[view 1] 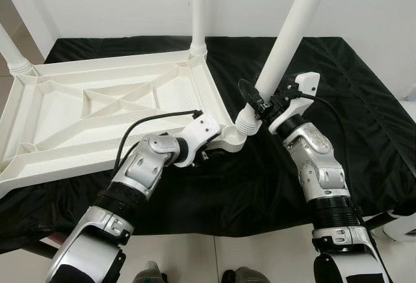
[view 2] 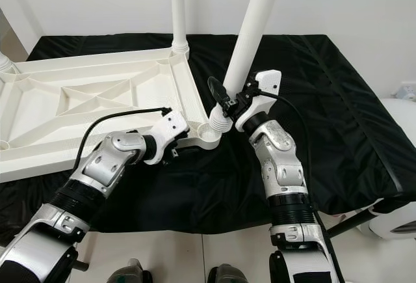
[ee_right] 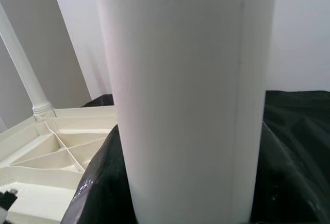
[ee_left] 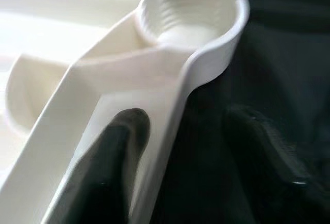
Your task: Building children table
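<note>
We see a white plastic ribbed tabletop (view 1: 97, 110) lying upside down on a black cloth-covered surface (view 1: 351, 101), its underside ribs facing up. Two white round plastic legs already stand upright in its far corners: one at the far left (view 1: 12, 52), one at the far right corner (view 1: 198, 10).

Left gripper (view 1: 218, 141): it sits at the near right corner of the tabletop. In the left wrist view, one black finger (ee_left: 103, 172) lies on the inner side of the white rim, the other (ee_left: 268, 152) out over the black cloth, so the rim wall stands between the two. We cannot tell whether the fingers press the rim. Just beyond them is the round threaded corner socket (ee_left: 191, 13), with nothing inside it in that view.

Right gripper (view 1: 260, 103): it is clamped round the lower part of a third white plastic leg (view 1: 292, 29), which leans, top tilted away to the right. The leg's ribbed threaded end (view 1: 246, 119) sits at the corner socket, just beside the left gripper; we cannot tell how far it has entered. In the right wrist view the leg's shaft (ee_right: 185, 100) stands directly before the camera.
</note>
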